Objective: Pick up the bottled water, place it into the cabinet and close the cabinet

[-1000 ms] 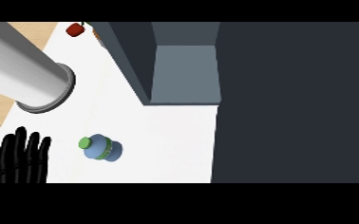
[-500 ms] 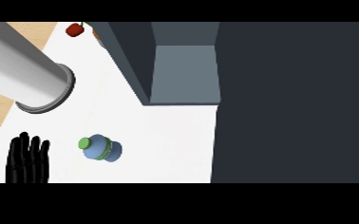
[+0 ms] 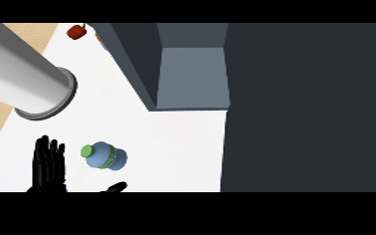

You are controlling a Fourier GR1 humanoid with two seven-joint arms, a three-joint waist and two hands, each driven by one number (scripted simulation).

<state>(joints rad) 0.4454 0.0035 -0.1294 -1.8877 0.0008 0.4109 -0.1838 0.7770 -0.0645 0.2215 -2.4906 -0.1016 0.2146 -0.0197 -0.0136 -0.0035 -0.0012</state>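
1. A white counter (image 3: 176, 139) fills the left and middle of the head view, with a strip of wooden surface (image 3: 29, 30) showing at its far left corner.
2. A large grey cylinder (image 3: 33, 84) slants in from the upper left, its rimmed end lying over the counter's left side.
3. A small red object (image 3: 76, 31) sits near the counter's far edge, left of the cabinet; what it is cannot be told.
4. The cabinet (image 3: 191, 74) stands at the far side of the counter, its dark wall running down to a grey-blue inner surface; a broad dark panel (image 3: 301, 104) covers the whole right side of the view.
5. One black hand (image 3: 48, 167) rises from the lower edge at the counter's near left, fingers straight and pointing away, open and holding nothing. A dark tip (image 3: 114, 186) shows just right of it at the lower edge, seemingly its thumb.
6. Which of the robot's hands this is cannot be told for sure; it appears at the left.
7. The bottled water (image 3: 104, 156), blue with a green cap, stands on the counter near the near edge, just beside the hand's fingers on their right and apart from them, with nothing between it and the cabinet.
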